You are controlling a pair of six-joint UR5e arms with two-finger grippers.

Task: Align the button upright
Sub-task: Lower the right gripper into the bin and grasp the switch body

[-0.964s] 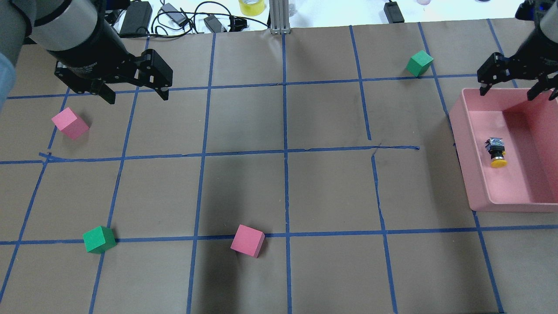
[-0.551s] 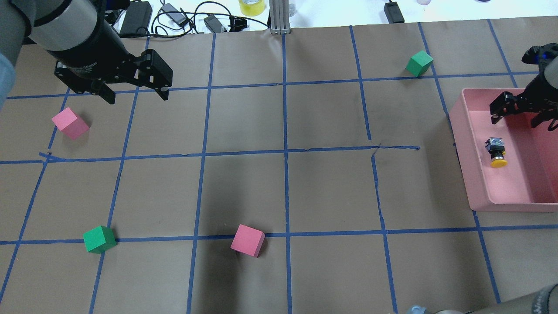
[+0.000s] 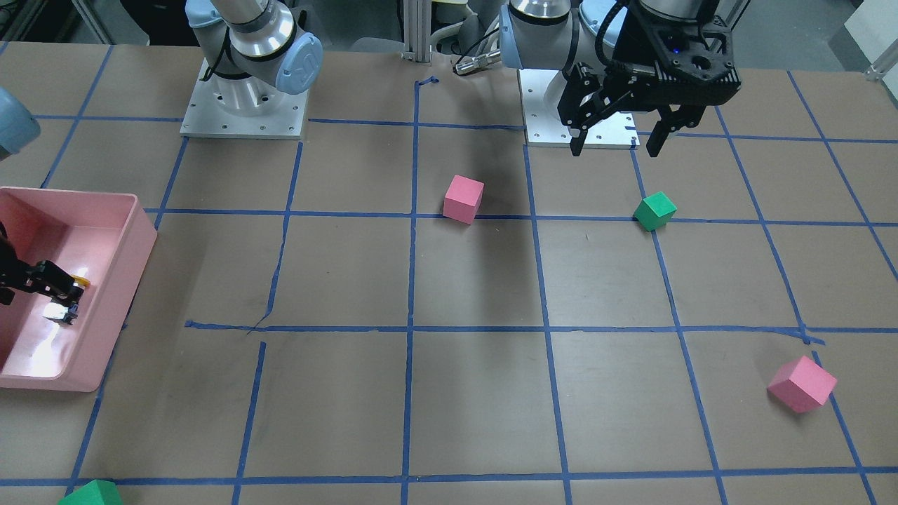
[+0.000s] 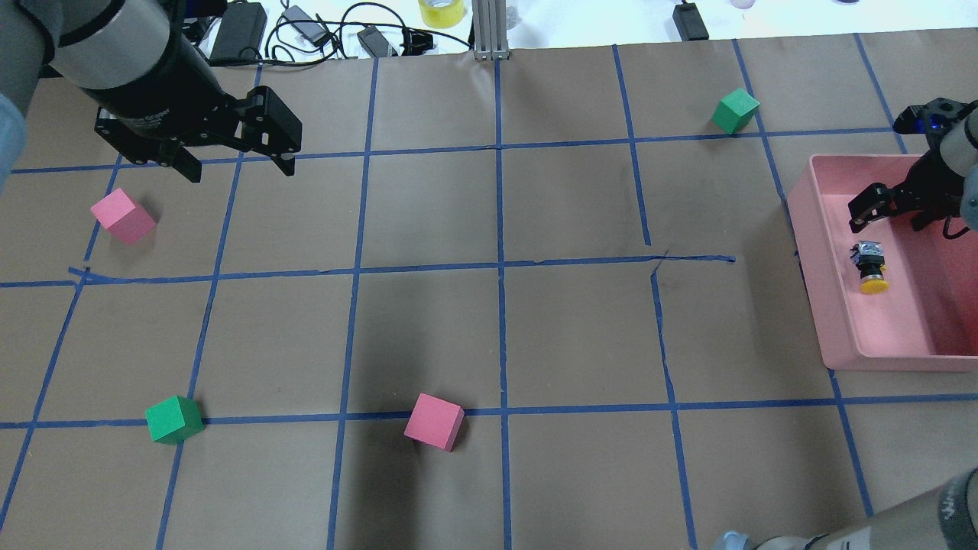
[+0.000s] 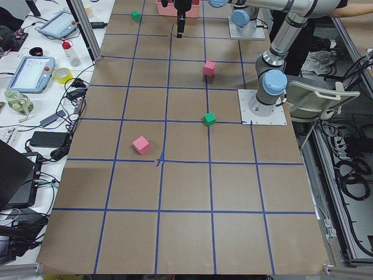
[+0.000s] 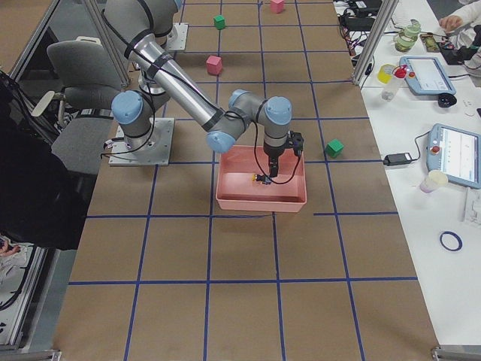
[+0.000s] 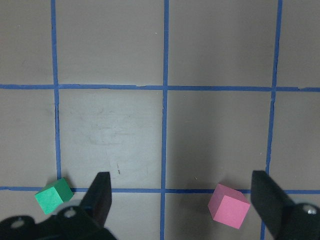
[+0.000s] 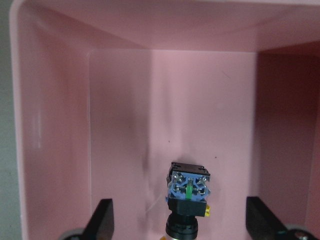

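Note:
The button [image 4: 870, 266] lies on its side in the pink bin [image 4: 808, 252], its yellow cap toward the robot and its base block away. My right gripper [image 4: 888, 217] is open, low inside the bin just beyond the button's base end and apart from it. In the right wrist view the button [image 8: 188, 197] sits between the open fingers [image 8: 102, 218], base end facing the camera. The front-facing view shows the gripper over the button [image 3: 67, 303]. My left gripper [image 4: 239, 169] is open and empty, high over the table's far left.
A pink cube [image 4: 122, 215] and a green cube [image 4: 174, 418] lie on the left, another pink cube [image 4: 434, 422] at front centre, and a green cube [image 4: 735, 110] beyond the bin. Blue tape lines grid the brown table. Cables lie along the far edge.
My right gripper has come down from over the bin's far rim into the bin, closer to the button's base end. It stays open. The left arm and the button have not moved.

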